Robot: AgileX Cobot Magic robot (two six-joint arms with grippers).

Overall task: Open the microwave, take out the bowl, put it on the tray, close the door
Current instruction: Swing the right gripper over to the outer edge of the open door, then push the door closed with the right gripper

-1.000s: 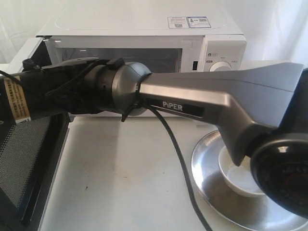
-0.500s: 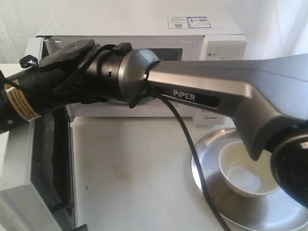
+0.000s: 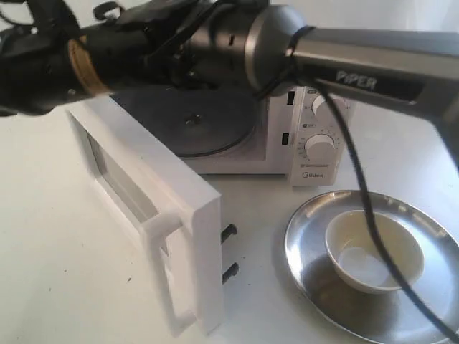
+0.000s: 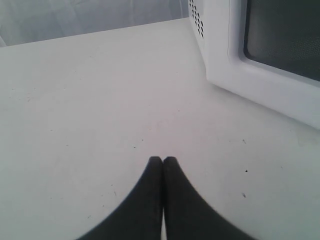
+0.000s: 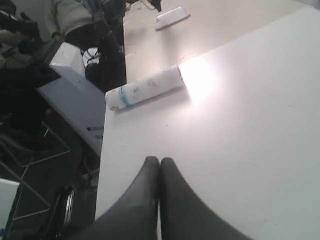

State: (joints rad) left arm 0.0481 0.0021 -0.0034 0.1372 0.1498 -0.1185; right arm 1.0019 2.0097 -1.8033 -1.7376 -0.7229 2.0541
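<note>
The microwave (image 3: 308, 154) stands at the back with its cavity showing the glass turntable (image 3: 190, 122). The door (image 3: 154, 215) stands part-open at an angle, white handle (image 3: 172, 269) toward the camera and latch hooks (image 3: 229, 251) pointing right. The cream bowl (image 3: 373, 251) sits upright in the silver tray (image 3: 308, 265) at the right front. My right arm (image 3: 237, 36) reaches leftward across the top of the microwave. My right gripper (image 5: 160, 160) is shut and empty over the table's edge. My left gripper (image 4: 163, 160) is shut and empty above bare table beside the door (image 4: 270, 65).
A black cable (image 3: 358, 179) hangs from the right arm over the tray. A white roll with a blue band (image 5: 145, 92) lies near the table edge (image 5: 102, 165), beyond which there is floor and dark equipment. Vent holes (image 4: 196, 17) mark the microwave's side.
The door has swung from wide open, mesh side up, round toward the microwave's front, its handle face now showing. The right arm has moved to the top of the view.
</note>
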